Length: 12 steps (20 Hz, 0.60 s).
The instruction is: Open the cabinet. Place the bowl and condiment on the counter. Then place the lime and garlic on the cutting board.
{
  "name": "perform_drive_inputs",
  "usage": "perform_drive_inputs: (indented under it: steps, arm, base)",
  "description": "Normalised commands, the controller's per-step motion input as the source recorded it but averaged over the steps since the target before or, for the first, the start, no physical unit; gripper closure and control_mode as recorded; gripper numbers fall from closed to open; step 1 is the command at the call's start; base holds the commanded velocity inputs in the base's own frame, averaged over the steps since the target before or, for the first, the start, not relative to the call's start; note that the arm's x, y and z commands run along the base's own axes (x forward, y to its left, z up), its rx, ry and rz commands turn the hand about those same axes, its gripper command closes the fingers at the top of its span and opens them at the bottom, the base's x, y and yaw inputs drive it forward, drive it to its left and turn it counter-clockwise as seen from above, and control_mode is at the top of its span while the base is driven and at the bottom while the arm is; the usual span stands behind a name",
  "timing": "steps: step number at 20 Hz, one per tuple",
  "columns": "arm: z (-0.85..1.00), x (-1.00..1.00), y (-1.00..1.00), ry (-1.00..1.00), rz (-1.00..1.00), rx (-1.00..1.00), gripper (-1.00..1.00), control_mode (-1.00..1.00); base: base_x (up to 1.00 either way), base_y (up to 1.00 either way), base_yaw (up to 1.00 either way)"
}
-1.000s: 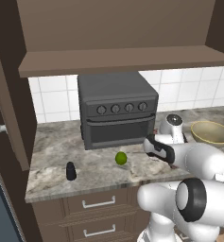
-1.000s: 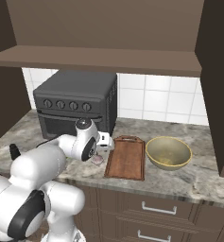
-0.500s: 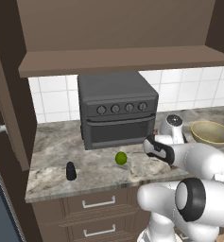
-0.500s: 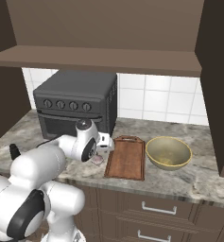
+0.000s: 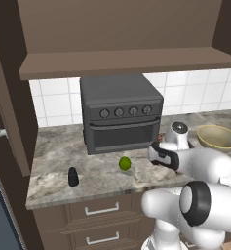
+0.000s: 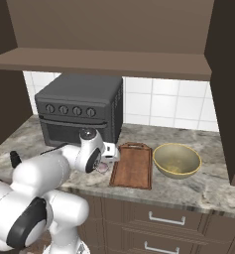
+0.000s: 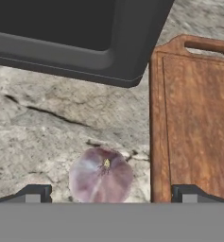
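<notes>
Our gripper (image 7: 107, 198) hangs spread wide over the pale whitish-pink garlic bulb (image 7: 100, 175), which sits between its tips on the counter (image 7: 52, 132). Closing off-centre could roll it against the reddish-brown wooden cutting board (image 7: 198, 118) at its right tip.

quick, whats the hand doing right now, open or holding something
Hand: open, holding nothing; it hangs over the garlic on the counter, beside the cutting board.

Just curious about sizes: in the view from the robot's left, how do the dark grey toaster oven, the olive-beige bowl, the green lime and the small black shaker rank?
1. Dark grey toaster oven
2. Olive-beige bowl
3. Small black shaker and green lime: too alike to rank.
</notes>
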Motion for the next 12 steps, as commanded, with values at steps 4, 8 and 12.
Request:
perform_drive_inputs:
  steps: [4, 8, 12]
  arm:
    - [-0.22, 0.04, 0.04, 0.0, 0.0, 0.01, -1.0, -1.0]
    - [-0.25, 0.04, 0.06, 0.0, 0.0, 0.02, -1.0, -1.0]
    - [-0.26, 0.0, 0.04, 0.0, 0.0, 0.02, -1.0, -1.0]
  base:
    - [0.0, 0.0, 0.0]
    - [0.0, 0.0, 0.0]
    - [0.0, 0.0, 0.0]
